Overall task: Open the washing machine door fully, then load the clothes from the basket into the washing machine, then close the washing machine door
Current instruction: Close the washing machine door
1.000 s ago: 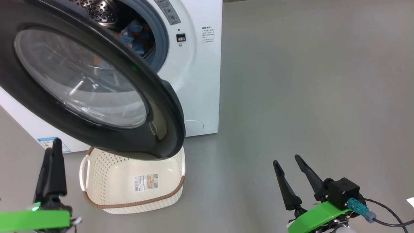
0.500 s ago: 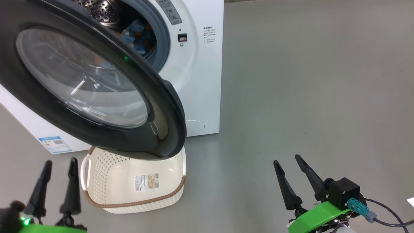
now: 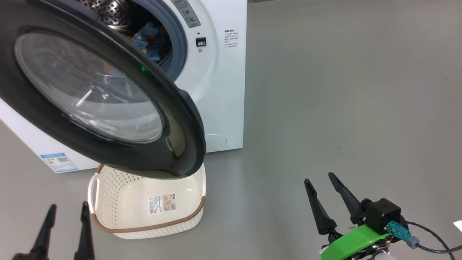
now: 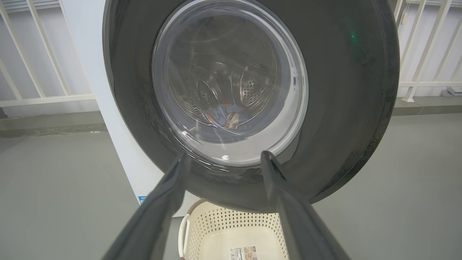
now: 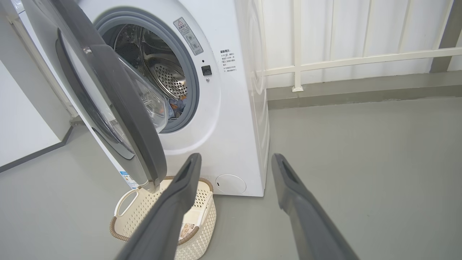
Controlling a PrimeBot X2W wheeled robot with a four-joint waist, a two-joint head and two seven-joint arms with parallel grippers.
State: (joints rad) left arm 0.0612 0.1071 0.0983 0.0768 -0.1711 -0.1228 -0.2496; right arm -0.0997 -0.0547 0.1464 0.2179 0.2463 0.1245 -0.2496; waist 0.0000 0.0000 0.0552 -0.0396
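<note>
Clothes (image 3: 149, 39) are loaded inside the washing machine (image 3: 220, 94), basket (image 3: 119, 202) is emptied. Washing machine door (image 3: 90, 90) is open, closing judged next. Left gripper (image 3: 69, 205) and right gripper (image 3: 318, 177) are spread wide, empty.

The right gripper (image 3: 318, 177) has two long, matt black fingers (image 3: 317, 207) that taper to blunt, rounded tips. Behind them sits a bright green bracket (image 3: 352, 242) carrying a boxy black block (image 3: 382, 213). A teal connector (image 3: 397, 230) with a grey plug (image 3: 414, 241) leads into a thin black cable (image 3: 427, 248). The left gripper (image 3: 69, 204) has the same dark tapered fingers. Seen close in the wrist views, they are dark grey with flat inner faces.
</note>
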